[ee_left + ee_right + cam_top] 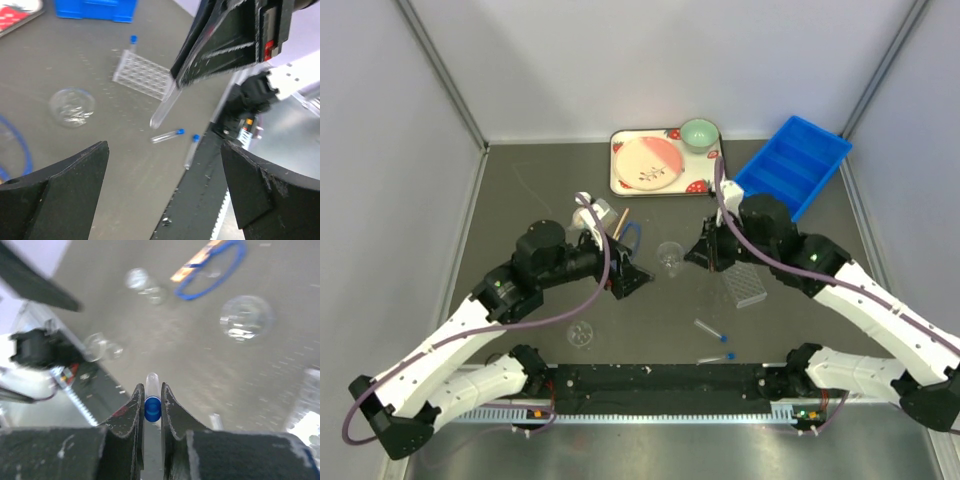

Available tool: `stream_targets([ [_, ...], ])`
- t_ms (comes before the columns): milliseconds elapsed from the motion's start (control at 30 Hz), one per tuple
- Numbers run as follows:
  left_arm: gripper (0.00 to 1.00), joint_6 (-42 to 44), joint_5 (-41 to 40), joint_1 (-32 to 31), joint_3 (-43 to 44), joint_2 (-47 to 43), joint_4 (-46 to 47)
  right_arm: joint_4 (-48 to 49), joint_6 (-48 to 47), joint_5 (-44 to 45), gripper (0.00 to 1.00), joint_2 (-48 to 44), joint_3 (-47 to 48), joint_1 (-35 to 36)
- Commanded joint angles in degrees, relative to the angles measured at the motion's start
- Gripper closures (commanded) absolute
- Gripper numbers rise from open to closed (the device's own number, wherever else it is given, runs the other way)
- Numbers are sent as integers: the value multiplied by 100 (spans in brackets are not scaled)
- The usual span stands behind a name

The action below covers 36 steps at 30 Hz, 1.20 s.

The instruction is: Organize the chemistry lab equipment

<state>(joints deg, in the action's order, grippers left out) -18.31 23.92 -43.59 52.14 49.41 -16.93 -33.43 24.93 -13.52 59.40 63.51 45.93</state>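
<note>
Looks like a robotics test cell, not a working lab: boxed in by plain pale walls point(380, 120) and metal corner posts point(445, 75), floored with a dark grey worktop point(520, 200). Houses a left arm point(470, 330) and a right arm point(880, 310) bolted to a black rail point(660, 380) at the near edge, with staged props: tube rack point(744, 287), blue bin point(792, 165), strawberry-print tray point(698, 172).

One clear tube rack point(142, 75). Four blue-capped tubes point(167, 135) — two loose near six o'clock on the table point(520, 200), one standing in the rack, one in the right gripper point(151, 390). Three clear glass vessels point(243, 320). One blue ring point(184, 292), one wooden stick point(192, 261). At twelve o'clock, one strawberry-print tray point(650, 191) carrying one pink plate point(647, 163) and one green bowl point(698, 133); at one o'clock, one blue divided bin point(790, 165).
</note>
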Motion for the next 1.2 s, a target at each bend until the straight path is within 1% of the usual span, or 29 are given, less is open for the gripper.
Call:
stream_targets([
  [0, 1, 415, -1416, 9, 235, -317, -1013, -813, -304, 2078, 100, 72, 426, -382],
  [33, 1, 433, -1495, 17, 157, -370, -1040, -980, -278, 2377, 100, 81, 365, -505],
  [100, 1, 415, -1557, 9, 42, -484, -1067, -1034, -199, 2677, 100, 37, 233, -864],
  [133, 1, 381, -1575, 9, -54, -520, -1076, -1104, -147, 3027, 100, 37, 93, -945],
  [233, 1, 380, -1592, 9, -230, -616, -1111, -1174, -6, 3669, 100, 37, -154, -1191],
  [433, 1, 407, -1601, 9, -301, -617, -1128, -1183, 337, 4251, 100, 125, -602, -1385],
  [800, 1, 389, -1496, 9, -362, -564, -1005, -911, 662, 4525, 100, 54, -1279, -1570],
  [1033, 1, 407, -1469, 9, -380, -538, -997, -376, 671, 4490, 100, 107, -1543, -1666],
  [1167, 1, 442, -1487, 9, -380, -511, -1005, -173, 645, 4419, 100, 300, -1595, -1710],
])
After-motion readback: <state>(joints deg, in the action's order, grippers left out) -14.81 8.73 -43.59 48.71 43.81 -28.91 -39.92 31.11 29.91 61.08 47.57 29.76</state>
